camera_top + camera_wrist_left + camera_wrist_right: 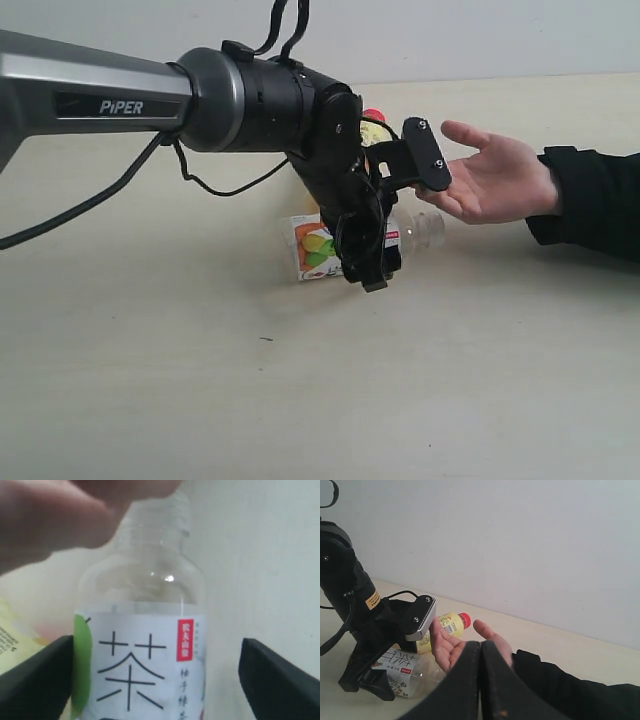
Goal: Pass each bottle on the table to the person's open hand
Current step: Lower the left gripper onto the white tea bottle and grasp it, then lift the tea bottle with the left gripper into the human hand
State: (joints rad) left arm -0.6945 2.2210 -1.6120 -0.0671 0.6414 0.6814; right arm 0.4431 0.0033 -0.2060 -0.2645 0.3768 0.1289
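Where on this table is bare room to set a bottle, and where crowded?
Free: the near strip of pale beige table in front of the lying white fruit-label plastic bottle, and the exterior view's left side. Crowded: around that bottle, by the black left gripper and the person's bare hand.

Soft even light, faint shadows. Left wrist view blurry, seemingly defocused; glare spot on bottle (142, 645).

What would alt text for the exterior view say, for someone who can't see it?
A black robot gripper, jaws wide open, straddles a fruit-labelled clear bottle lying on a pale table, beside a person's open hand. A red-capped bottle peeks out behind the arm.
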